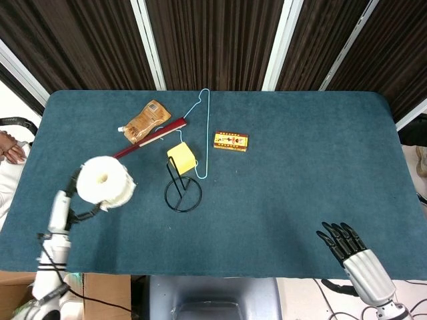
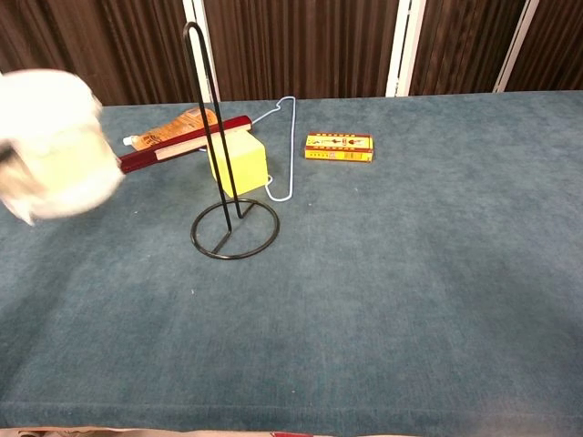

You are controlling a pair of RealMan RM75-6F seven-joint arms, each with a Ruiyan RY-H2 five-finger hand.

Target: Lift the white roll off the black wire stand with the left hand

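Note:
The white roll is off the black wire stand and held to its left, above the table's left part. My left hand grips it from below and is mostly hidden behind it. In the chest view the roll shows blurred at the left edge, and the bare stand rises upright from its ring base. My right hand hovers at the near right table edge, fingers apart, holding nothing.
Behind the stand lie a yellow block, a dark red stick, a brown pouch, a light blue wire hanger and a small orange box. The teal table stretches bare to the right.

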